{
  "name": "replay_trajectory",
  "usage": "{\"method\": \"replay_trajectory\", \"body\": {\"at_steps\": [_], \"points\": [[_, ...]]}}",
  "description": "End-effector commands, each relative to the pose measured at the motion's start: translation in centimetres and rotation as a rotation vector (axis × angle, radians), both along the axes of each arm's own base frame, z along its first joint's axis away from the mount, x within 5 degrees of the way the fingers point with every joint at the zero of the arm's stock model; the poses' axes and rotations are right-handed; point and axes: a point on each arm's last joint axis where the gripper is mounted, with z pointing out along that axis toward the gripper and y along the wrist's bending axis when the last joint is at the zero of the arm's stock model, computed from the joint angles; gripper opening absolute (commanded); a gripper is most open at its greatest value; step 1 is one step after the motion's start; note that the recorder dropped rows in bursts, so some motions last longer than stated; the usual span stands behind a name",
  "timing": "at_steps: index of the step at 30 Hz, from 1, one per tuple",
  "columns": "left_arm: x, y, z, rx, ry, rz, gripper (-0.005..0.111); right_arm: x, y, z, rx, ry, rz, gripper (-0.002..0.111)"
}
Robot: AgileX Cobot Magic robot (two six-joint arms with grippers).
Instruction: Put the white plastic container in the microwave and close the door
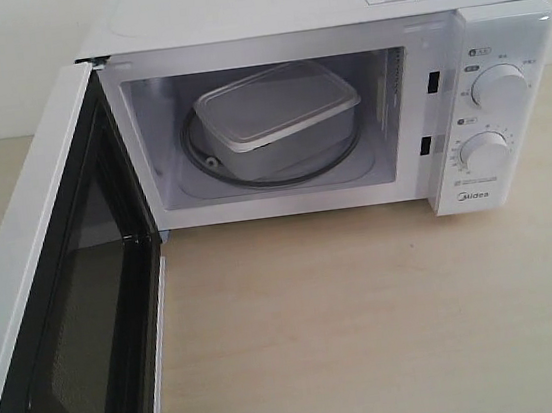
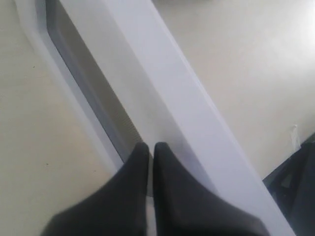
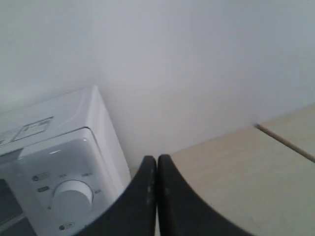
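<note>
Pale wood tabletop (image 1: 371,326); plain white wall (image 3: 197,59).

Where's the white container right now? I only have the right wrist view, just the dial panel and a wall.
Observer: The white plastic container sits inside the microwave, on the glass turntable.
Operator: Is the door shut?
Observer: No, the door stands wide open.
Operator: And the left gripper?
Observer: The left gripper is shut, its tips by the door's outer face beside the window; I cannot tell whether they touch.
</note>
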Motion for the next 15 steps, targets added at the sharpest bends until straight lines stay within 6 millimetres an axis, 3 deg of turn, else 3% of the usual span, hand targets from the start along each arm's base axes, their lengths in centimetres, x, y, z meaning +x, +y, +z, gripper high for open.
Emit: {"method": "replay_trajectory", "body": {"at_steps": [1, 11, 15], "points": [[0.3, -0.2, 0.1, -0.018, 0.0, -0.016, 0.004, 0.0, 1.3, 0.8, -0.13, -0.078, 0.139, 0.0], [0.5, -0.1, -0.3, -0.007, 0.024, -0.007, 0.004, 0.0, 2.5, 0.5, -0.173, -0.052, 0.274, 0.0], [0.8, -0.8, 0.1, -0.092, 0.007, -0.047, 0.004, 0.0, 2.6, 0.4, -0.148, -0.048, 0.289, 0.0]]}}
